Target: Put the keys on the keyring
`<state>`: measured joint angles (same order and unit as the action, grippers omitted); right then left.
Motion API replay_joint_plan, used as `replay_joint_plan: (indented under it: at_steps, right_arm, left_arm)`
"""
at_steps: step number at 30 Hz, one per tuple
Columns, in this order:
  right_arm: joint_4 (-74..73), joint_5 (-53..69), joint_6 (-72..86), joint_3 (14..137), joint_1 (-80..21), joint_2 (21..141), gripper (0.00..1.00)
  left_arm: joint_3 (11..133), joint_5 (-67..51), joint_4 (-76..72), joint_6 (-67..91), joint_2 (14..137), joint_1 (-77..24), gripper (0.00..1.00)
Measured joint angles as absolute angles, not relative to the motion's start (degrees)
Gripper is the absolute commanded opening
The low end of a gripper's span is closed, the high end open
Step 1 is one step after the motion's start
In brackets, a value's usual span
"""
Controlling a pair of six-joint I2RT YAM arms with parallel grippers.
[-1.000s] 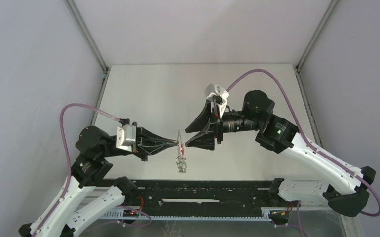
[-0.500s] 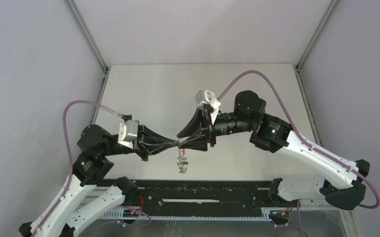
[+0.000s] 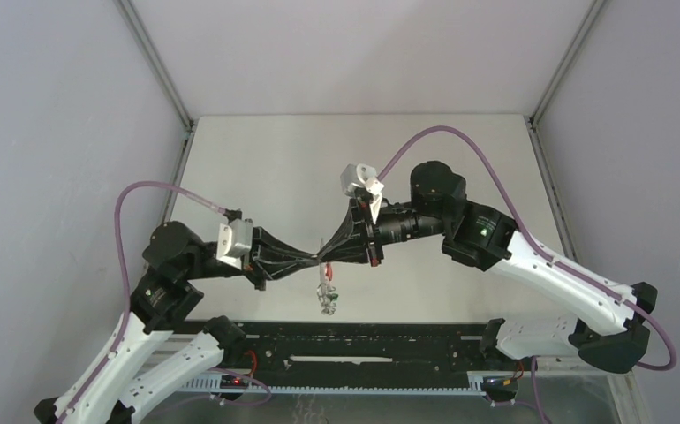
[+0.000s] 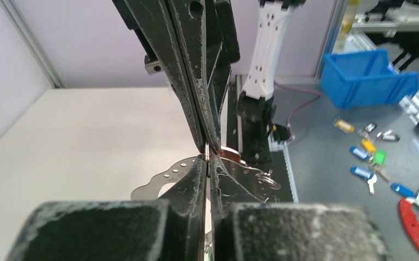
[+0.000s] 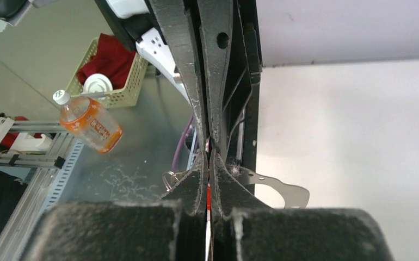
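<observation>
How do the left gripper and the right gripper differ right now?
The left gripper reaches in from the left, the right gripper from the right. The left gripper's white camera mount faces up; the right gripper's sticks out toward the table's far side. Both are shut, tips meeting on the keyring's flat metal plate, the rest dangling below.

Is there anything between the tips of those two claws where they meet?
Yes. The left gripper and right gripper, tip to tip, both pinch the keyring's flat metal plate, seen in the right wrist view; the rest dangles below.
</observation>
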<state>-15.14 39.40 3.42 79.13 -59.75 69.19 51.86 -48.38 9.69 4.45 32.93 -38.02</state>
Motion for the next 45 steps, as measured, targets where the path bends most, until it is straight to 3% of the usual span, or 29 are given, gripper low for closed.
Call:
replay_joint_plan:
  at_steps: [5, 11, 16, 22, 31, 32, 34, 36, 37, 45]
  right_arm:
    - [-23.20, 37.12, 2.42, 80.73, -59.94, 70.98, 0.00]
    - [-34.52, 31.83, -0.23, 85.82, -62.11, 74.32, 0.00]
    - [-40.03, 29.43, -2.07, 89.65, -64.10, 77.06, 0.00]
    - [-44.36, 28.10, -3.60, 93.36, -64.99, 79.64, 0.00]
    - [-50.98, 26.98, -5.15, 98.96, -66.28, 83.66, 0.00]
    - [-51.09, 26.96, -5.21, 98.98, -66.35, 83.72, 0.03]
    - [-51.09, 26.96, -5.13, 98.91, -66.30, 83.77, 0.19]
    - [-49.56, 27.20, -4.27, 97.67, -65.54, 83.15, 0.46]
    - [-48.21, 27.53, -3.25, 96.49, -65.08, 82.43, 0.51]
    - [-22.90, 32.80, 12.08, 70.85, -52.75, 62.76, 0.54]
  left_arm:
    - [52.77, -48.23, 19.14, -3.68, 34.28, -38.02, 0.32]
    - [56.27, -49.08, 29.19, -10.66, 37.28, -38.02, 0.39]
    - [57.84, -51.03, 33.30, -13.47, 38.96, -38.02, 0.31]
    - [58.74, -51.92, 36.53, -16.16, 40.32, -38.02, 0.06]
    - [58.74, -52.93, 39.29, -20.16, 40.88, -38.02, 0.00]
    - [58.74, -53.04, 39.70, -20.97, 40.88, -38.02, 0.00]
    - [58.76, -53.34, 40.12, -22.17, 40.88, -38.02, 0.00]
    - [58.81, -53.58, 40.34, -22.90, 40.77, -38.02, 0.00]
    - [58.83, -53.58, 40.45, -22.90, 40.60, -38.02, 0.00]
    - [54.65, -49.30, 24.93, -10.57, 33.93, -37.95, 0.00]
